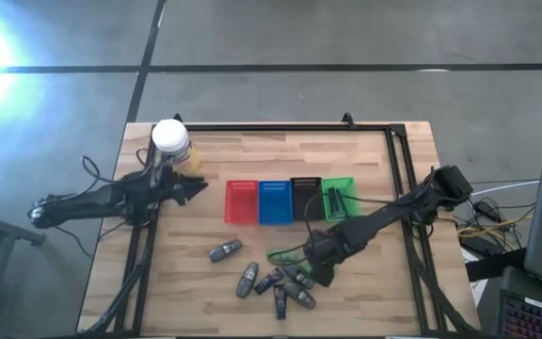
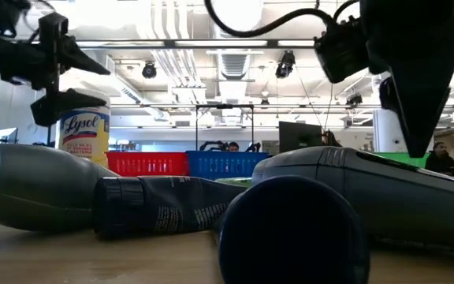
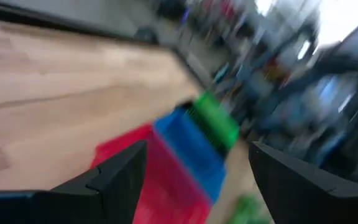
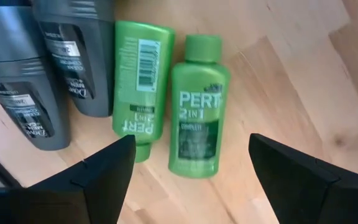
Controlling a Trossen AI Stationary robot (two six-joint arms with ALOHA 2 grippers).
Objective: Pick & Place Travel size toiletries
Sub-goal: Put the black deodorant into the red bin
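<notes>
Green bottles lie under the right hand, spread wide and empty; left hand, also parted, hovers near the jar.

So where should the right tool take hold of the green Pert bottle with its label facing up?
Across its flat middle, coming straight down. The green bottle lies flat on the table, and the open right tool already straddles it. Its neighbour lies almost against one side, so that finger has little room.
</notes>
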